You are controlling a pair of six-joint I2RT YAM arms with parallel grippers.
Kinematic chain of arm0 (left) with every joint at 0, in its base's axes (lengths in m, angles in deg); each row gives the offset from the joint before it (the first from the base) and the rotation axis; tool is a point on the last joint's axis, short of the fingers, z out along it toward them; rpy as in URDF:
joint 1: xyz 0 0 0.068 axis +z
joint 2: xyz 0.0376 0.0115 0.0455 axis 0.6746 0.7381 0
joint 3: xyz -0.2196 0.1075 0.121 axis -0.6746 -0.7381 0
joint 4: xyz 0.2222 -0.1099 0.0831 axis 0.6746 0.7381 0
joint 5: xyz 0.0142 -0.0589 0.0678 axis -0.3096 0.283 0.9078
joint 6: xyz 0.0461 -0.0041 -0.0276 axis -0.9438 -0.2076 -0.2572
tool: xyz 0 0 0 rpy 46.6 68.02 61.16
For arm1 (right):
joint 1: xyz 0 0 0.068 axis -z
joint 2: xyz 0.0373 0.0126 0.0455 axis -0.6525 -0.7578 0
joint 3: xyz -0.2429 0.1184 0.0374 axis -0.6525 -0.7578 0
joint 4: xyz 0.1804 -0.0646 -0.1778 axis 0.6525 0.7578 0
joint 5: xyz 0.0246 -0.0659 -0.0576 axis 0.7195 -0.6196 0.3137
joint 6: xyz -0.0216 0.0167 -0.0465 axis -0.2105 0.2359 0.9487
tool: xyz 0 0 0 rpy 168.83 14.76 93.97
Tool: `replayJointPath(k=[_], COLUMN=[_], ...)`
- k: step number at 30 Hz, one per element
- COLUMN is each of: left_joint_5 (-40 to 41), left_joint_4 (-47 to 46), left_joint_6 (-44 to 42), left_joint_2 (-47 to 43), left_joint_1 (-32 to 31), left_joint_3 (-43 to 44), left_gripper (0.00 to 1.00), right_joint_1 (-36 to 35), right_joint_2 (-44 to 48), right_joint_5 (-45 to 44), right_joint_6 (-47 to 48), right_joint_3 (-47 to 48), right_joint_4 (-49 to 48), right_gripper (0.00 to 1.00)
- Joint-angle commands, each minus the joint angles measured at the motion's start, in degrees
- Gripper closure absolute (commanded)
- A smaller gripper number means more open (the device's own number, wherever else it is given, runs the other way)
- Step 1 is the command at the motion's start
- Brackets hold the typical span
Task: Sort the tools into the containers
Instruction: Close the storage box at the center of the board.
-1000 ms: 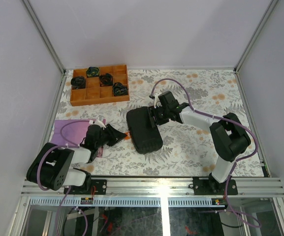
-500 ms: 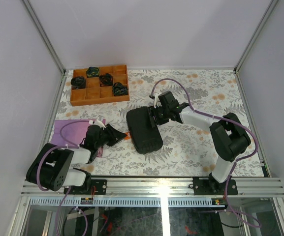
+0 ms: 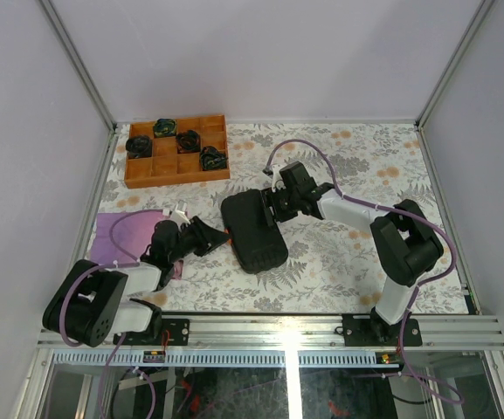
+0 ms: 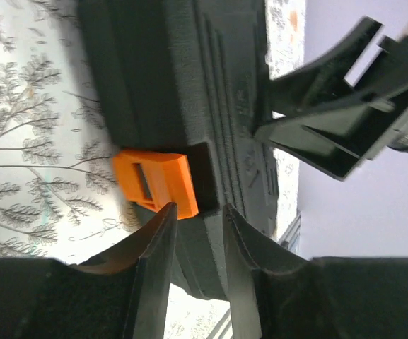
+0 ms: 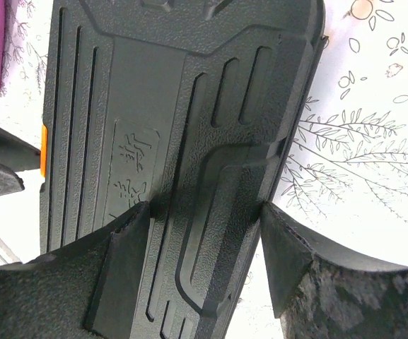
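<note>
The container, a black hard case (image 3: 253, 231), lies closed on the table's middle. Its orange latch (image 4: 154, 183) sticks out of the left side. My left gripper (image 3: 219, 236) is at that side, jaws a narrow gap apart (image 4: 198, 210); the left fingertip touches the latch's end and the case wall shows between the fingers. My right gripper (image 3: 273, 208) is closed on the case's right edge. One finger rests on the ribbed top, the other at the lid's right edge (image 5: 204, 212). No tools are in view.
A brown wooden compartment tray (image 3: 178, 179) with several dark round items stands at the back left. A purple cloth (image 3: 125, 231) lies at the left edge beside my left arm. Frame rails run along the table's near edge.
My left gripper has risen a little at the case's latch side. The case has shifted slightly to the left. The right gripper stays on the lid.
</note>
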Motion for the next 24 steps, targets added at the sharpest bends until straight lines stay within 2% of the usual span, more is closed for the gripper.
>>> replayJointPath(k=[1, 24], left_joint_5=[-4.0, 1.7], left_joint_4=[-6.1, 4.5], left_joint_6=[1.4, -1.9], left_joint_2=[-1.3, -0.1], left_joint_1=[-0.4, -0.5], left_joint_3=[1.2, 1.6], left_gripper=[0.69, 0.69], right_joint_1=[-2.3, -2.3], right_joint_2=[-4.4, -4.4], right_joint_5=[0.7, 1.0], right_joint_6=[1.1, 0.8], right_joint_3=[-2.5, -3.5], right_joint_4=[5.4, 4.5], right_gripper=[0.37, 0.37])
